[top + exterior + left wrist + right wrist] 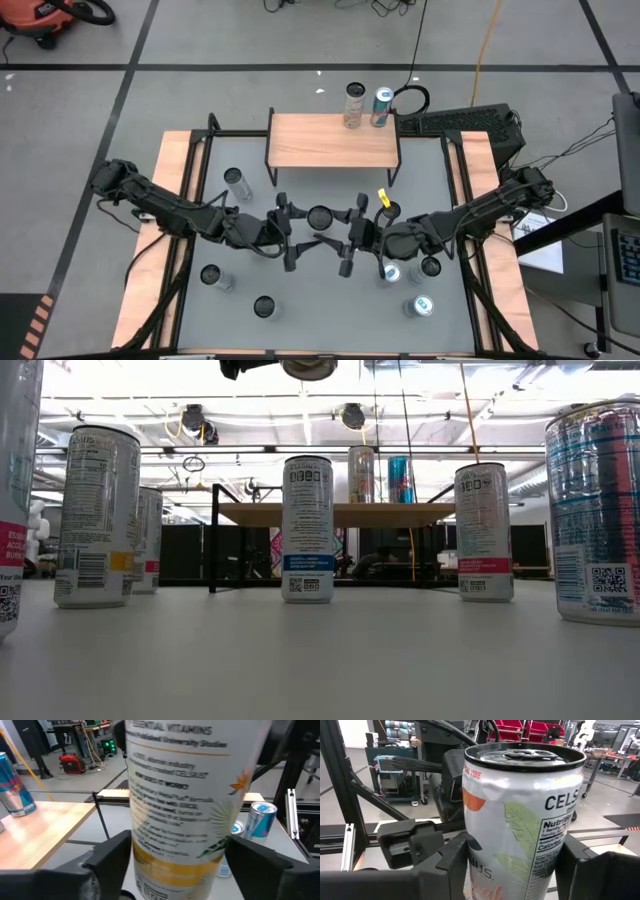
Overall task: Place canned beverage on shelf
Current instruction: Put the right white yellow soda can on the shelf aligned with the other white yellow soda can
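Observation:
A white Celsius can (320, 216) is held upright high above the table's middle; the low view shows only its bottom (308, 368). My right gripper (515, 870) comes in from the table's right and is shut on it. My left gripper (177, 870) reaches in level from the table's left. It is open, with a finger close on either side of the can's lower wall (175, 845). The shelf (333, 140), a light wood top on black legs, stands at the table's far side. Two cans (354, 105) (382, 107) stand at its far edge. My right gripper pinches the can's side wall (475, 855), below the top rim, between its two fingers. The fingers come in level from the table's right. The can stands upright in the hold, lifted clear of the table. My left gripper: I cannot tell whether its fingers (115, 860) touch the can.
Several other cans stand on the grey table: one at the left (236, 182), two near the front left (211, 276) (264, 306), and a cluster at the front right (420, 305). One can stands just behind my right gripper. Black frame rails (190, 180) line both sides.

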Controlling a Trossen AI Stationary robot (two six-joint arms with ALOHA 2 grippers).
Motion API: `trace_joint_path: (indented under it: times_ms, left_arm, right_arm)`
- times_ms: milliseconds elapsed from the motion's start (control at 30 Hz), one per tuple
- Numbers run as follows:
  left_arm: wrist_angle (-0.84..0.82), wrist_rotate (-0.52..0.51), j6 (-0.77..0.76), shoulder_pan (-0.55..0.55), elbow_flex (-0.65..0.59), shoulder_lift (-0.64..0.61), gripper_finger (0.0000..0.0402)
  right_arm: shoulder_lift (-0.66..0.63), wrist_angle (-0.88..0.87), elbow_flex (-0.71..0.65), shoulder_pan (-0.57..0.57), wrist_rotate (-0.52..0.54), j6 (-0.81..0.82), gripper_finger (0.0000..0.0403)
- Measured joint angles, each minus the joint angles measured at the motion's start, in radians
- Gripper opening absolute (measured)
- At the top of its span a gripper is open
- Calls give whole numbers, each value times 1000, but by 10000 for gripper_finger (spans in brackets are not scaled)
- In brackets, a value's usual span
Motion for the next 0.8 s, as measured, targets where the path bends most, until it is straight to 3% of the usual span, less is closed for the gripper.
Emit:
trace_joint_path:
  times_ms: [233,600,800]
  left_arm:
    - [-2,2,1,0,0,0,247]
    - [-8,-25,-2,0,1,0,244]
    - [-1,-37,-28,5,1,2,244]
  right_arm:
    - [0,1,0,0,4,20,177]
    - [1,33,1,25,85,52,240]
    - [0,82,2,84,251,9,269]
